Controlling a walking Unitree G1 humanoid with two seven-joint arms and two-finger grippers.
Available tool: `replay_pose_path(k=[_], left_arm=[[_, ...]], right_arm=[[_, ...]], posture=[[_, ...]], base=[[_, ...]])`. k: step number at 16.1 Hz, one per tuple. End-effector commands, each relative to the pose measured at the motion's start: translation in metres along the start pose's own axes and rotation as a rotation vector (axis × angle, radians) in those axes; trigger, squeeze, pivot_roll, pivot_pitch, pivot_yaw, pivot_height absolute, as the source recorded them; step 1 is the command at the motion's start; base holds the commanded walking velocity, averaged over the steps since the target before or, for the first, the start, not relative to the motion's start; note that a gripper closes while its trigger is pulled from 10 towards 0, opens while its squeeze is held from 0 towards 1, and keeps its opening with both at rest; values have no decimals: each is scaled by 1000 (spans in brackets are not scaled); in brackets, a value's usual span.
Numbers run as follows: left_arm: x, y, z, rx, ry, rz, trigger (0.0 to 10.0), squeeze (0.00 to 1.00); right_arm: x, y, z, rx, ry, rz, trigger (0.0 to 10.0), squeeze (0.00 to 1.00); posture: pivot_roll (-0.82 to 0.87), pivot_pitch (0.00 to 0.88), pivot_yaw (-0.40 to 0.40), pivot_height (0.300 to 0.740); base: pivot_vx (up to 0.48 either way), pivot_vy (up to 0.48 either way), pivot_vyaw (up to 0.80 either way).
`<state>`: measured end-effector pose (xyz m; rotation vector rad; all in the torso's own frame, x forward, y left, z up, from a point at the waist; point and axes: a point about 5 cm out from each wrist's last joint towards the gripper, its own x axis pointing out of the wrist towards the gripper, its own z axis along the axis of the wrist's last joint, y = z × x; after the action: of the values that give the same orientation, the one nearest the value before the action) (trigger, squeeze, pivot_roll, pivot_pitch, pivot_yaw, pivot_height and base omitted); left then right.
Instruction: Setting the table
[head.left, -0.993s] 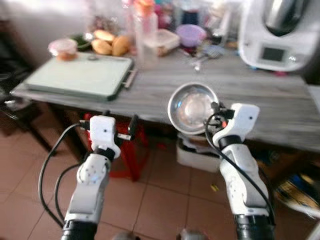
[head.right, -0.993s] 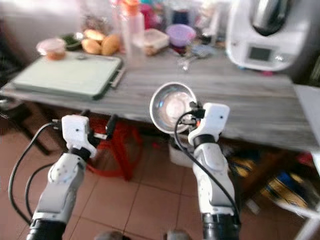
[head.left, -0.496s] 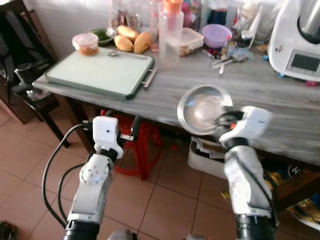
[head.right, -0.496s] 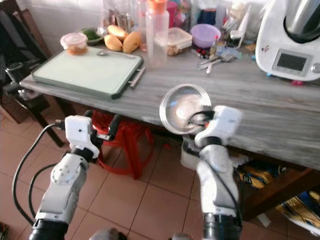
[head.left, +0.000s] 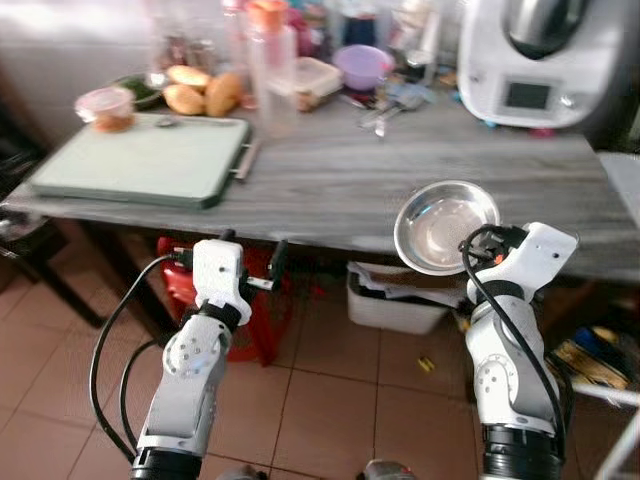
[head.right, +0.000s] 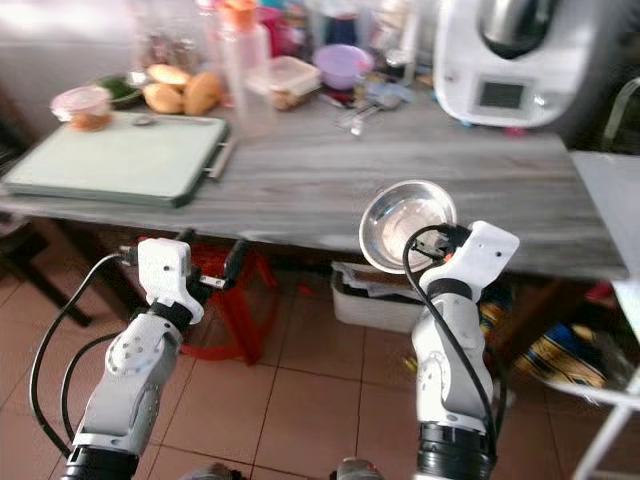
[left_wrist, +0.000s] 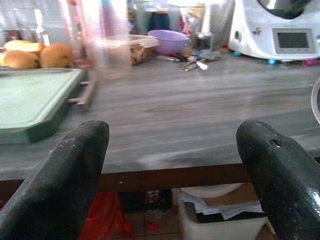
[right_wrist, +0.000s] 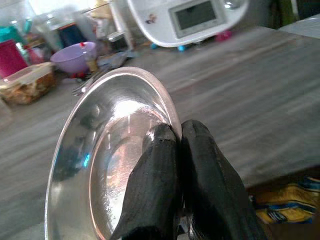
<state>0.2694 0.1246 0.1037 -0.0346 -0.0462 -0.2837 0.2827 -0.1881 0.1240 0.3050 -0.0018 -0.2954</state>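
The shiny metal bowl (head.left: 445, 225) is tipped up at the front edge of the grey table (head.left: 400, 180). The right gripper (right_wrist: 172, 150) pinches its rim with both fingers pressed together. The left gripper (left_wrist: 172, 165) waits low in front of the table, fingers spread wide. A green tray (head.left: 135, 160) lies on the table, well apart to the left.

The white appliance (head.left: 535, 60) at the bench's (head.left: 400, 180) far right corner is cut off at the top; jars and bottles (head.left: 270, 60) along its far edge are blurred.
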Motion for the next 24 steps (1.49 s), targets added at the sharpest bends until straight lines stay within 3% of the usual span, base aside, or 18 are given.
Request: replay_pose_path(k=[1, 4, 17, 24], left_arm=[[1, 1, 6, 14, -17, -12, 10000, 0], [0, 1, 7, 14, -21, -18, 10000, 0], [-2, -1, 5, -4, -10, -24, 10000, 0], [-13, 7, -1, 3, 23, 0, 10000, 0]], right_arm=[[2, 4, 3, 12, -7, 9, 10000, 0], [5, 2, 5, 18, -12, 5, 10000, 0], [2, 10, 4, 9, -13, 50, 10000, 0], [-5, 11, -1, 12, 4, 51, 10000, 0]], posture=[[-52, 0, 31, 740], [-49, 0, 33, 740], [-53, 0, 26, 740], [-48, 1, 23, 740]], base=[[0, 0, -800], [170, 0, -746], [299, 0, 0], [0, 0, -800]])
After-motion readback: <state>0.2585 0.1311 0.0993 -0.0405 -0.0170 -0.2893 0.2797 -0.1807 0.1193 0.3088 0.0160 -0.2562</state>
